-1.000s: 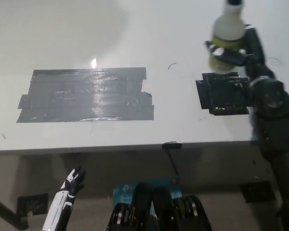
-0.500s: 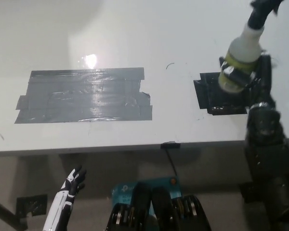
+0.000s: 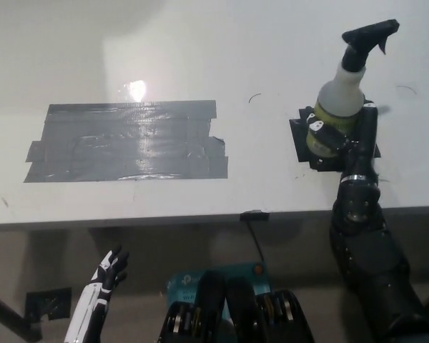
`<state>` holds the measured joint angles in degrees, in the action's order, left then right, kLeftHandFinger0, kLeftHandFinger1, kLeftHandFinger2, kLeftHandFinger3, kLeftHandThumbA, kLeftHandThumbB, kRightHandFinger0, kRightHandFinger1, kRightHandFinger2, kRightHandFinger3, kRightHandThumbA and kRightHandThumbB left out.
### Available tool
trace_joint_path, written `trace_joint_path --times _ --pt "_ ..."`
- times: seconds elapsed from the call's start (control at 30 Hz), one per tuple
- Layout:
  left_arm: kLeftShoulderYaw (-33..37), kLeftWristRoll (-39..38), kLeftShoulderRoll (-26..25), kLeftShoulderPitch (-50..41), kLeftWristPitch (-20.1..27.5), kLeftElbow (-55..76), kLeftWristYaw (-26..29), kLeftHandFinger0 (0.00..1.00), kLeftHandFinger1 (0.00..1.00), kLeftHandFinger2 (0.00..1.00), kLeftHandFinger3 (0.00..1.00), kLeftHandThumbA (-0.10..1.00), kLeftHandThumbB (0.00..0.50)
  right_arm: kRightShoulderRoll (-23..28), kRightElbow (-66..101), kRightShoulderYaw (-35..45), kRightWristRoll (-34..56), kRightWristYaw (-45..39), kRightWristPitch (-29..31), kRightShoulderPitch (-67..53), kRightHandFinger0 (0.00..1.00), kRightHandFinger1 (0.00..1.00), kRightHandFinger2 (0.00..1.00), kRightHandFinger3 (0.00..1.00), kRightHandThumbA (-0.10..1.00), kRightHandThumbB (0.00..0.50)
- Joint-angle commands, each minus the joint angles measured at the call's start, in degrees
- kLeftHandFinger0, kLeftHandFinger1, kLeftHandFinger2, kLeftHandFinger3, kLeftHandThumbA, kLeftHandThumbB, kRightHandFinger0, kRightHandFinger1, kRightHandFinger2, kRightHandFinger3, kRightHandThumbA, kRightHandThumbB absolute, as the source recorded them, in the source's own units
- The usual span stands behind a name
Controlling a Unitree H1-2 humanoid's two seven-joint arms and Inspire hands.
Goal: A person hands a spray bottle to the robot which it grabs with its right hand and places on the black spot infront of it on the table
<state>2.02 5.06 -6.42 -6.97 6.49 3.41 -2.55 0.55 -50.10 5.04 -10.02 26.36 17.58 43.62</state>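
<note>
The right hand (image 3: 343,136) grips the spray bottle (image 3: 338,107) over the black spot (image 3: 305,143) — settle its base flat, upright, before letting go.

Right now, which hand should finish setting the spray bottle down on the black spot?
Right. The black right hand already grips the spray bottle over the black spot on the white table. The white left hand hangs below the table edge at lower left, open, far from the spot.

You see a right hand (image 3: 347,139) and arm all black, bulky, with a silver wrist ring. Left hand (image 3: 107,271) is white, slim, black-jointed.
</note>
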Motion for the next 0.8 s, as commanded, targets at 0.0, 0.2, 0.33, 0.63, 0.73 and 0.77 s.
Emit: trace_joint_path --times 0.0,0.2,0.33,0.63,0.73,0.77 --pt "-0.63 -1.29 -0.34 0.13 1.95 0.64 -0.23 1.00 1.00 1.00 1.00 1.00 0.011 0.96 0.44 -2.79 -4.90 5.30 9.33 3.93 0.01 0.11 0.30 0.13 0.69 0.394" --pt "-0.29 -0.72 -0.52 0.20 2.16 0.62 -0.33 1.00 1.00 1.00 1.00 1.00 0.010 1.99 -0.91 -2.99 -2.58 4.27 9.35 1.77 0.10 0.22 0.40 0.26 0.69 0.452" --pt "-0.51 -1.86 -0.14 0.07 1.80 0.65 -0.49 1.00 1.00 1.00 1.00 1.00 0.036 3.48 0.54 -3.35 2.63 -8.66 4.82 -0.70 1.00 1.00 1.00 1.00 0.77 0.469" --pt "-0.51 -2.61 -0.21 0.51 1.95 0.57 -0.72 1.00 1.00 1.00 1.00 1.00 0.066 8.83 7.88 -3.37 10.65 -24.95 -4.09 -6.13 1.00 1.00 1.00 1.00 0.85 0.500" --pt "-0.38 -2.15 -0.36 0.60 2.54 0.33 -0.61 1.00 1.00 1.00 1.00 1.00 0.054 9.14 9.86 -1.57 15.08 -27.94 -6.10 -6.84 1.00 1.00 1.00 1.00 0.80 0.500" --pt "-0.35 -2.04 -0.40 0.57 2.51 0.35 -0.58 1.00 1.00 1.00 1.00 1.00 0.060 9.26 10.61 -0.50 17.48 -29.50 -7.25 -7.13 1.00 1.00 1.00 1.00 0.81 0.497"
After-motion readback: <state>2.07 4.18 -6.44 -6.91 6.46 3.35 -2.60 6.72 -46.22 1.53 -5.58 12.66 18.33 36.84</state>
